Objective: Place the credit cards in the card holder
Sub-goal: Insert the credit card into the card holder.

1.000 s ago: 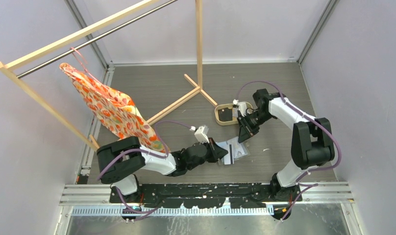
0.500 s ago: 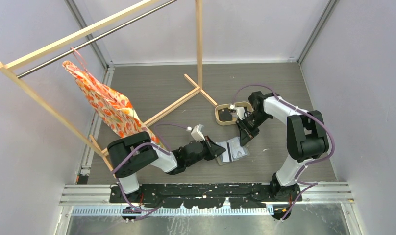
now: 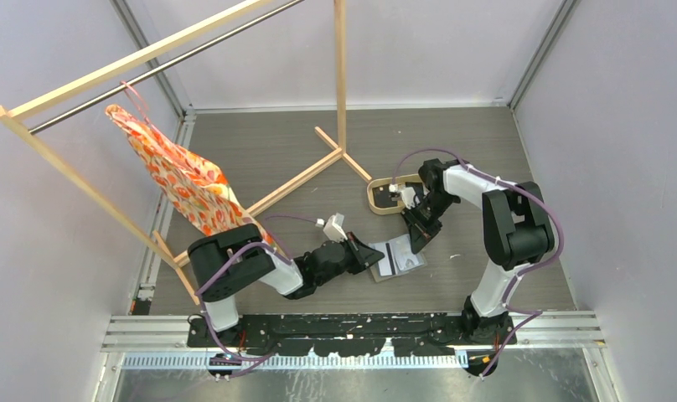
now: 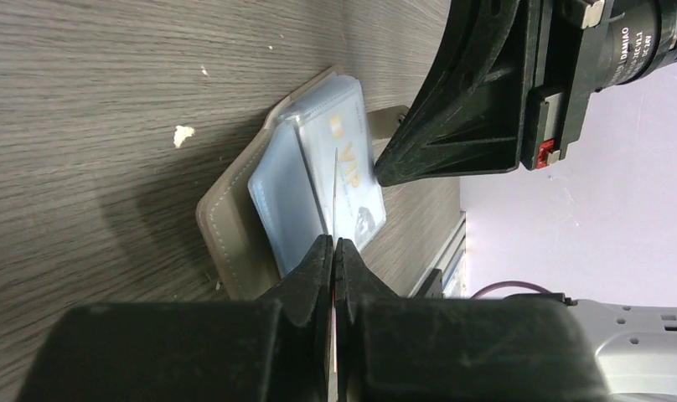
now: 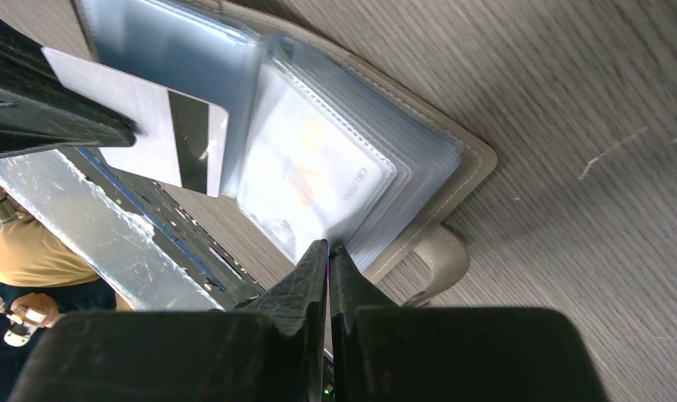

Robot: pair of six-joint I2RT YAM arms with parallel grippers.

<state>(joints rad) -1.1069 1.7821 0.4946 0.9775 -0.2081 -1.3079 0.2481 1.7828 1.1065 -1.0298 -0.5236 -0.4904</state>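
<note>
The grey card holder (image 3: 400,256) lies open on the table, its clear sleeves up; a pale VIP card (image 5: 306,180) sits in one sleeve. My left gripper (image 3: 374,256) is shut on a white credit card with a black stripe (image 5: 163,126), whose front end is held above the sleeves. In the left wrist view this card (image 4: 336,180) shows edge-on over the holder (image 4: 235,218), ahead of the gripper (image 4: 333,243). My right gripper (image 3: 420,239) is shut, its tips (image 5: 328,247) at the edge of the holder's (image 5: 452,163) sleeves.
An oval wood-rimmed tray (image 3: 374,201) stands just behind the holder, partly under the right wrist. A wooden clothes rack's foot (image 3: 335,155) crosses the table's middle, and an orange flowered garment (image 3: 184,180) hangs at the left. White crumbs (image 4: 182,134) lie on the table.
My right gripper has come down. My left arm has shifted and the card is still above the sleeves. The garment has swung.
</note>
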